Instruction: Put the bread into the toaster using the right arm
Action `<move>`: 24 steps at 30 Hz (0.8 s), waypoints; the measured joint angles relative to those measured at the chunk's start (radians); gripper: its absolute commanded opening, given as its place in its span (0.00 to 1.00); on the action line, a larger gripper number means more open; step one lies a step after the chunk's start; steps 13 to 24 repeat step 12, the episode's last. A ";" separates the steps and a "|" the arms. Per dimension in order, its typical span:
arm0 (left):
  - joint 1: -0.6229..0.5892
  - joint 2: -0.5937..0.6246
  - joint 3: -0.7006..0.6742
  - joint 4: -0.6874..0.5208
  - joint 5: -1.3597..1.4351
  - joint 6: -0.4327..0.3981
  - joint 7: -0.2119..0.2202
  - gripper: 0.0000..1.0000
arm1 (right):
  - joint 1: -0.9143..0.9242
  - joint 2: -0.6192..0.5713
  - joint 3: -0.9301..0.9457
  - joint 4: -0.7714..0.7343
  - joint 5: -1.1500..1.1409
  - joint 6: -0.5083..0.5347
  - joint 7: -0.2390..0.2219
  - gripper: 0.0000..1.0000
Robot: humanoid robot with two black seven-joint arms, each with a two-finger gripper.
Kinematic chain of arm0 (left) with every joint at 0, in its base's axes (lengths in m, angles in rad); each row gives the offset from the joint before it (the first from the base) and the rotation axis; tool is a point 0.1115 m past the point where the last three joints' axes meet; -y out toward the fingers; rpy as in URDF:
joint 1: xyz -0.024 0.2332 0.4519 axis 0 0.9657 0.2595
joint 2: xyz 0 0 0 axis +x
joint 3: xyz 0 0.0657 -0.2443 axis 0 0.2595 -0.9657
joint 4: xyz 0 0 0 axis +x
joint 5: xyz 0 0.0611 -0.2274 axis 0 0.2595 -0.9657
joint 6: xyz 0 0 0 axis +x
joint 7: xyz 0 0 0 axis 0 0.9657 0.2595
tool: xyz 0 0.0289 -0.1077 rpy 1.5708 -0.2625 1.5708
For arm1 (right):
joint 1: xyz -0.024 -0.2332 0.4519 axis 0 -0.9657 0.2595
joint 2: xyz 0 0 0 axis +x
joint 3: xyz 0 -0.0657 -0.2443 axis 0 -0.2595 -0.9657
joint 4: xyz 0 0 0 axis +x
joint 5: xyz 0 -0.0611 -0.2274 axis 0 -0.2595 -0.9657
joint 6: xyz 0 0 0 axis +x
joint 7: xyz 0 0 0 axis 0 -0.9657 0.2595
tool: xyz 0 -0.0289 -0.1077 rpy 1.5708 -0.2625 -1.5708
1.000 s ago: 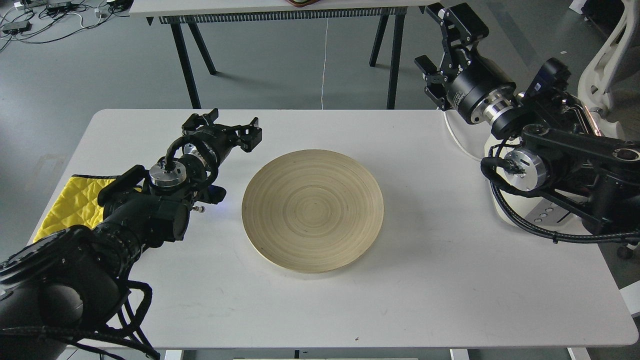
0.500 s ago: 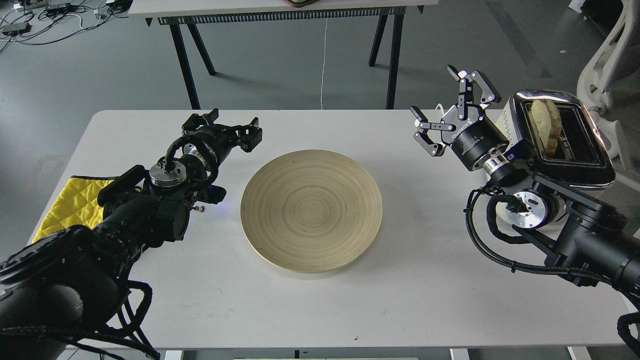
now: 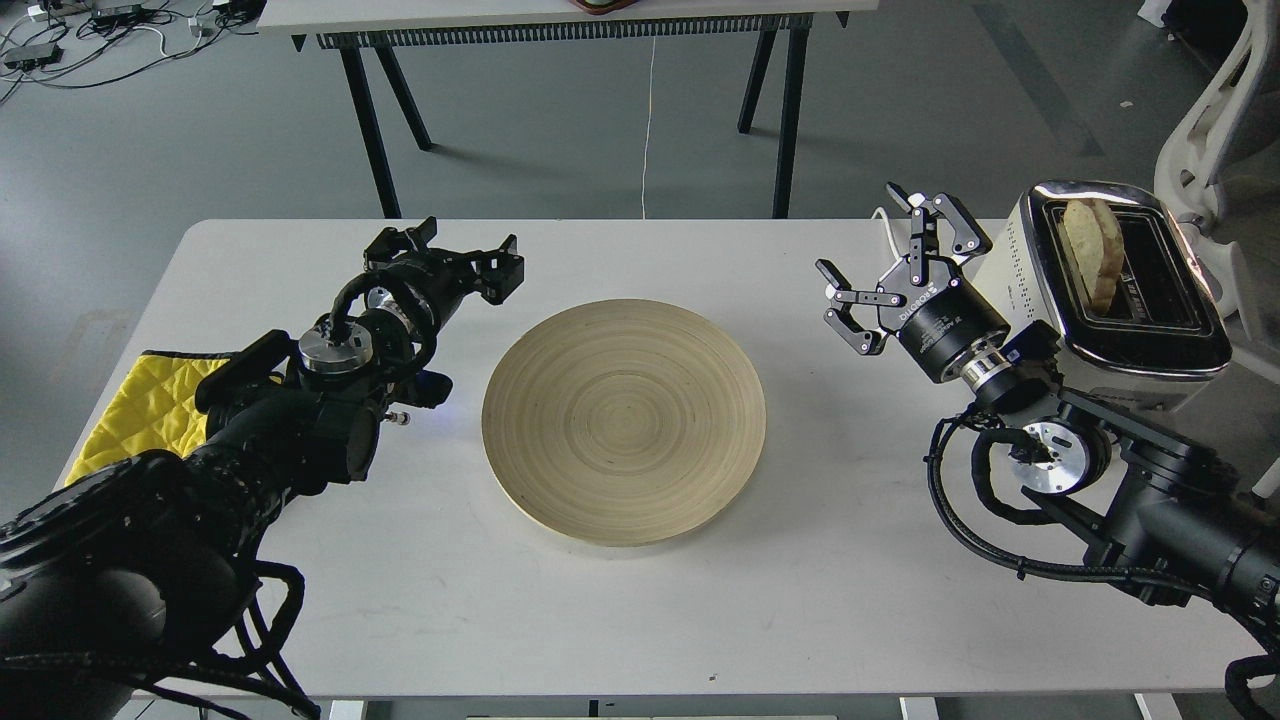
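Note:
The bread is a tan slice with a brown crust standing upright in the left slot of the toaster, its domed top sticking out. The cream-white toaster with a chrome top stands at the table's far right. My right gripper is open and empty, just left of the toaster and apart from it, above the table. My left gripper is open and empty, left of the round wooden plate.
The wooden plate lies bare in the middle of the white table. A yellow quilted cloth lies at the left edge under my left arm. A white cable runs to the left of the toaster. Another table's legs stand beyond.
My right arm has come down and to the left, away from over the toaster, which now shows with the bread in its slot. The left arm has not moved.

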 measured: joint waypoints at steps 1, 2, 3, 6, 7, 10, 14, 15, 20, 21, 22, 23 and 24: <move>0.000 0.000 0.000 0.000 0.000 0.000 0.000 1.00 | 0.000 0.001 0.000 0.000 0.001 0.000 0.000 1.00; 0.000 0.000 0.000 0.000 0.000 0.000 0.000 1.00 | 0.000 0.002 0.000 0.001 0.002 -0.001 0.000 1.00; 0.000 0.000 0.000 0.000 0.000 0.000 0.000 1.00 | 0.000 0.002 0.001 0.002 0.002 -0.001 0.000 1.00; 0.000 0.000 0.000 0.000 0.000 0.000 0.000 1.00 | -0.002 0.005 0.001 0.002 0.002 -0.003 0.000 1.00; 0.000 0.000 0.000 0.000 0.000 0.000 0.000 1.00 | -0.003 0.007 0.001 0.002 0.002 -0.004 0.000 1.00; 0.000 0.000 0.000 0.000 0.000 0.000 0.000 1.00 | -0.003 0.010 0.001 0.003 0.002 -0.005 0.000 1.00; 0.000 0.000 0.000 0.000 0.000 0.000 0.000 1.00 | -0.003 0.011 0.001 0.004 0.002 -0.005 0.000 1.00; 0.000 0.000 0.000 0.000 0.000 0.000 0.000 1.00 | -0.003 0.011 0.001 0.004 0.002 -0.005 0.000 1.00; 0.000 0.000 0.000 0.000 0.000 0.000 0.000 1.00 | -0.003 0.011 0.001 0.004 0.002 -0.005 0.000 1.00; 0.000 0.000 0.000 0.000 0.000 0.000 0.000 1.00 | -0.003 0.011 0.001 0.004 0.002 -0.005 0.000 1.00; 0.000 0.000 0.000 0.000 0.000 0.000 0.000 1.00 | -0.003 0.011 0.001 0.004 0.002 -0.005 0.000 1.00; 0.000 0.000 0.000 0.000 0.000 0.000 0.000 1.00 | -0.003 0.011 0.001 0.004 0.002 -0.005 0.000 1.00; 0.000 0.000 0.000 0.000 0.000 0.000 0.000 1.00 | -0.003 0.011 0.001 0.004 0.002 -0.005 0.000 1.00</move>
